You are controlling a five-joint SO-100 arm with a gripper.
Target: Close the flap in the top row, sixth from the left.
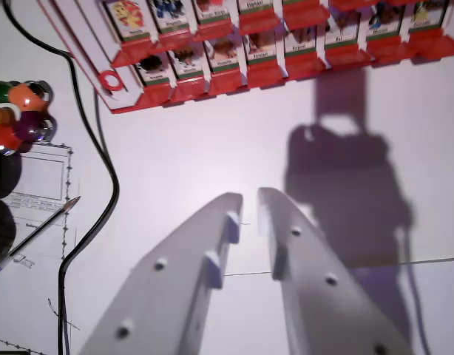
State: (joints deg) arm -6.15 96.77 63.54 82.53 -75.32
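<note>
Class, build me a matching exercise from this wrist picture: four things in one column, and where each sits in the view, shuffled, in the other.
Things:
1. red flap board
2. gripper
3. pen
4. black cable

Places:
A. lower left, lying on printed paper
B. bottom centre, over the white table
C. along the top edge
D. running down the left side, beside the board's corner

Pairs: 1-C, 2-B, 3-A, 4-D

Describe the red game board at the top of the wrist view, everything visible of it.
The red game board looks like plastic and lies on the white table, cut off by the picture's top edge. Two rows of small character portraits with name strips show, each with a red flap folded open below it; the names are too blurred to read. Its left corner bears a round ring mark. The gripper is well short of it, not touching.
</note>
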